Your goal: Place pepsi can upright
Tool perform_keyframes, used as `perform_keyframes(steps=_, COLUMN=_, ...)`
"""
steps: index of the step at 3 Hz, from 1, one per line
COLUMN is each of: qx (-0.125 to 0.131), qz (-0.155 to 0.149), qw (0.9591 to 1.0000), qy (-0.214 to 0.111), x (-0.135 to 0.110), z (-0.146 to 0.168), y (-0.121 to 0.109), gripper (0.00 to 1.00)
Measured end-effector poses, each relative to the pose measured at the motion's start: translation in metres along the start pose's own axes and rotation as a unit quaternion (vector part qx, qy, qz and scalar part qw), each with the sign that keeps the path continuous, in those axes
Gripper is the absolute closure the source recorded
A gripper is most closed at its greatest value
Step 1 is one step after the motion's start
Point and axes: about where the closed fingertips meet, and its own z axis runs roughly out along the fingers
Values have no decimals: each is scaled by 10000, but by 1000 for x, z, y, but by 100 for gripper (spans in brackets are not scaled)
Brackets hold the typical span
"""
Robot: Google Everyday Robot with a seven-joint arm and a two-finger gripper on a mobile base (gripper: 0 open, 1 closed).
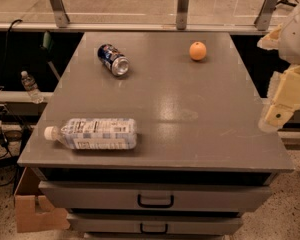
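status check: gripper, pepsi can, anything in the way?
Gripper beside right edge of table, touching nothing. Pepsi can on its side, far left. Orange far right, water bottle near left: both apart from can.

Pepsi can [113, 59]: on its side, far left of the tabletop [190, 134].
Round fruit [198, 50]: far right, well apart from the can.
Water bottle [92, 133]: lying along the near left edge.
Hand [276, 118]: off the tabletop's right edge, near its front corner.
Drawers [155, 196]: stacked under the tabletop.

Perhaps lab: drawer cabinet [215, 196]; hand [273, 119] right.
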Motion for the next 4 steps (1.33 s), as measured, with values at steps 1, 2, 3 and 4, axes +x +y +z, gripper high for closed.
perform_keyframes(steps=1, qx=5, qz=-23, qw=9994, qy=-353, x=-43, z=28, y=-33, gripper=0)
perform_keyframes(steps=2, qx=-99, qz=118, qw=9977, qy=-658, x=-106, z=74, y=-78, gripper=0)
perform_keyframes(steps=3, qx=-110, qz=373, qw=9962, qy=-778, x=-172, z=118, y=-121, gripper=0)
perform_keyframes(steps=4, qx=-334, qz=757, qw=9937, qy=-756, x=-235, z=166, y=-155, gripper=0)
